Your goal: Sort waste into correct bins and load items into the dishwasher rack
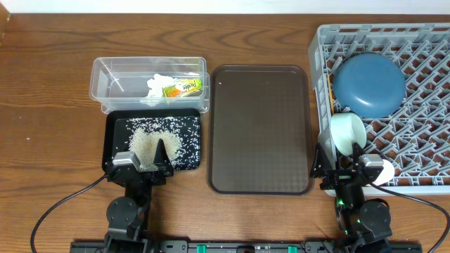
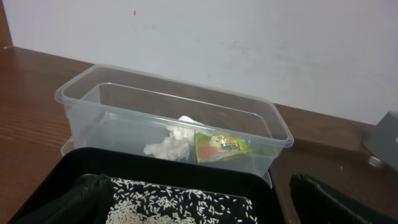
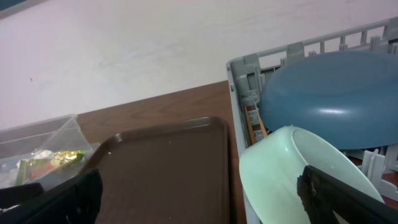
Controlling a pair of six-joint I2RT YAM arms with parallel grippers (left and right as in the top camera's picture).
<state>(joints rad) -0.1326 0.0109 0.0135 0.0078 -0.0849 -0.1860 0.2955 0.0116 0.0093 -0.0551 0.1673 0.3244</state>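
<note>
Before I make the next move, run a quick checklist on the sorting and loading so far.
1. Crumpled white tissue and yellow-green snack wrapper inside clear plastic tub: ok.
2. White rice grains on shallow black tray: ok.
3. Large blue bowl in grey dishwasher rack: ok.
4. Pale mint bowl seated on rack pegs: cannot tell.
5. Left gripper open: ok.
6. Right gripper open: ok.
</note>
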